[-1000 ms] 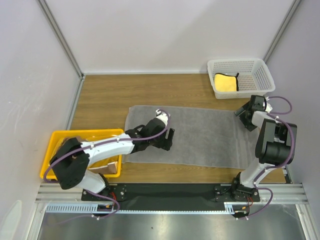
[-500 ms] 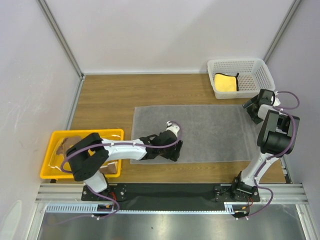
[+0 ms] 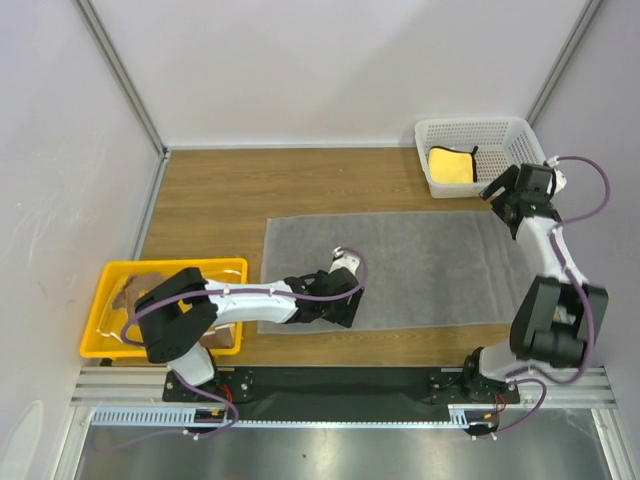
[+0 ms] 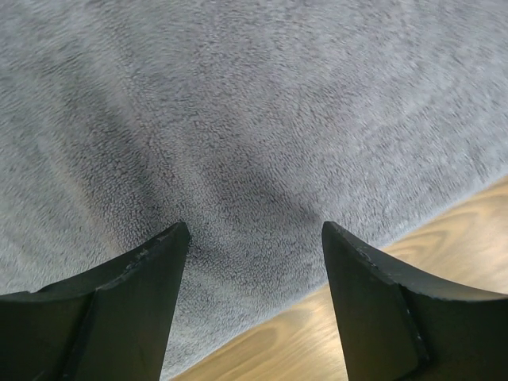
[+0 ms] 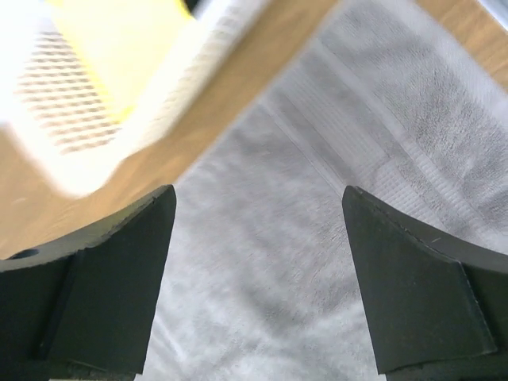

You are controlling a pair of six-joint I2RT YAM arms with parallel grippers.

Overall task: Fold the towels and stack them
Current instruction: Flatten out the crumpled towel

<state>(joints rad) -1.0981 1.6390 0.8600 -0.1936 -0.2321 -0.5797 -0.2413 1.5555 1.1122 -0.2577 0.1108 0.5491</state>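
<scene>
Wooden tabletop under spread grey towel

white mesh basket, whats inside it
A yellow towel lies in the left part of the white mesh basket; the rest shows bare mesh. Anything under the towel is hidden.

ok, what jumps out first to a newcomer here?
The grey towel spread flat across the table's middle, with the left gripper open over its near edge. Then the yellow towel in the white mesh basket at the far right, the right gripper open near it.
</scene>
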